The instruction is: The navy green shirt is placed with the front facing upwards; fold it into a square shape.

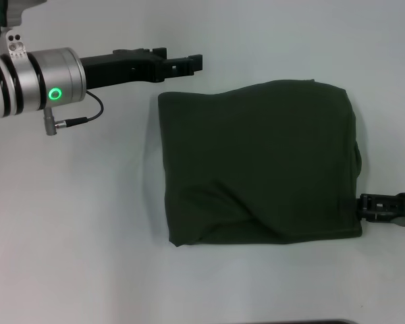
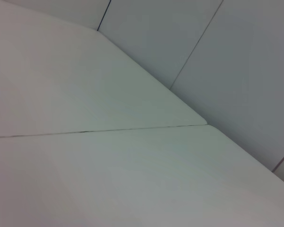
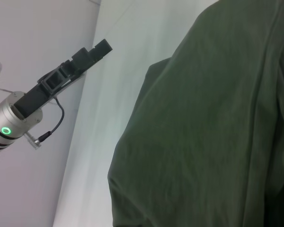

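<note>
While I logged this station, the navy green shirt (image 1: 256, 165) lay folded, plain side up, on the white surface (image 1: 74, 223); left pincer (image 1: 189, 64) hovered beside its far corner, right pincer (image 1: 364, 204) at its edge, the left grip open, the right one not clear to see.

You can't see the shirt's (image 1: 256, 162) lettering, collar or label in any view: only plain green cloth shows, and the right wrist view cuts the shirt off at its edges. The right gripper (image 1: 385, 206) runs out of the head view's right edge, its tip against the shirt's hem, so you cannot tell how its fingers stand. The left wrist view shows you only bare bench (image 2: 109, 175), not the left gripper's (image 1: 182, 64) fingers.
</note>
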`<state>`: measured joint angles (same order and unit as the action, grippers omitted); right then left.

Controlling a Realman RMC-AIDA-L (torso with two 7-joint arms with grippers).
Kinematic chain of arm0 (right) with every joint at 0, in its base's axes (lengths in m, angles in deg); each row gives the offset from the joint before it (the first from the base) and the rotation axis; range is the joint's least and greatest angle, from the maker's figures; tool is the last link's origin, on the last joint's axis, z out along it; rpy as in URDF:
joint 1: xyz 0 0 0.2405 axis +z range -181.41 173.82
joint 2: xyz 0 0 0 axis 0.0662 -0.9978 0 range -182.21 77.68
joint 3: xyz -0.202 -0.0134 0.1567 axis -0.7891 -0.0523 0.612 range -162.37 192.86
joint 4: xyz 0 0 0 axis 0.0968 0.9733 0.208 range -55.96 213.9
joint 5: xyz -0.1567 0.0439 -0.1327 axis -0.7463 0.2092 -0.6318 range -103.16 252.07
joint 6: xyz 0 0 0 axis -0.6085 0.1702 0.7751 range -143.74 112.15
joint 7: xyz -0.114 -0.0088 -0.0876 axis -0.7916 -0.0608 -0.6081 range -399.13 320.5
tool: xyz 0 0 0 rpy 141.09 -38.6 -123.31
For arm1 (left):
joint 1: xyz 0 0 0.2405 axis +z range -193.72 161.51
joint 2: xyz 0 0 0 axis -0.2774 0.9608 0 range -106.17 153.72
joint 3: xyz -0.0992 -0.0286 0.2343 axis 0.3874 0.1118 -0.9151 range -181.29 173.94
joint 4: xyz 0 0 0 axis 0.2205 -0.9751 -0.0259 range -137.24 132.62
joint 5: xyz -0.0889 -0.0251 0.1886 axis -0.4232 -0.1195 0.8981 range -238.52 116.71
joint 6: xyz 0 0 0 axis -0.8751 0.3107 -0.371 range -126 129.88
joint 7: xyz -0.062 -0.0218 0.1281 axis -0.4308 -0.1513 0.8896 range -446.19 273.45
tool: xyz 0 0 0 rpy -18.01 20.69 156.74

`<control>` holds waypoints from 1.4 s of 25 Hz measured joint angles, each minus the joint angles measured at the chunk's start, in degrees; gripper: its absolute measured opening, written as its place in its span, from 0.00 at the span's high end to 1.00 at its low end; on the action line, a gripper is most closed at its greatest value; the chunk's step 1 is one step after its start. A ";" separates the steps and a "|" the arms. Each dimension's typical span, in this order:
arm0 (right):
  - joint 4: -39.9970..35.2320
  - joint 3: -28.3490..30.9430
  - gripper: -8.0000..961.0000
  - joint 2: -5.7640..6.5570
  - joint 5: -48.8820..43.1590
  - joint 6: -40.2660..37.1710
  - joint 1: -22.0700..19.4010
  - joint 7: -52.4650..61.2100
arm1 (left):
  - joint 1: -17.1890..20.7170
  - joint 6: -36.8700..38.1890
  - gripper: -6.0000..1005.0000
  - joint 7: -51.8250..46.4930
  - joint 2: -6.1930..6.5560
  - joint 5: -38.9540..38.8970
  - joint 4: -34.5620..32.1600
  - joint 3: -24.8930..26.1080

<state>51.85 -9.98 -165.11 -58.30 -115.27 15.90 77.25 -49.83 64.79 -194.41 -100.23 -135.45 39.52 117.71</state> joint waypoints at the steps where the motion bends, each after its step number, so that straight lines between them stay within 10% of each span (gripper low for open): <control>1: 0.05 0.00 0.05 0.00 0.00 0.02 0.00 0.00 | -0.03 0.01 0.07 0.01 0.00 0.00 0.00 0.00; 9: 0.67 -0.08 0.16 0.00 -1.04 0.89 0.17 -0.05 | -0.29 0.00 0.07 0.20 -0.07 0.01 -0.59 -0.01; 20: 0.67 0.30 0.65 0.27 -0.94 -1.30 0.03 -1.96 | -0.29 -0.02 0.07 0.20 -0.09 0.01 -0.71 -0.19; 35: 0.51 2.05 0.99 2.19 -1.03 -3.32 -1.57 -2.10 | -0.67 0.00 0.07 -0.06 -0.09 0.01 -1.49 -0.18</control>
<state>52.36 -7.93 -162.92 -59.33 -118.59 14.33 75.16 -50.50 64.79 -194.47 -100.32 -135.43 38.04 117.53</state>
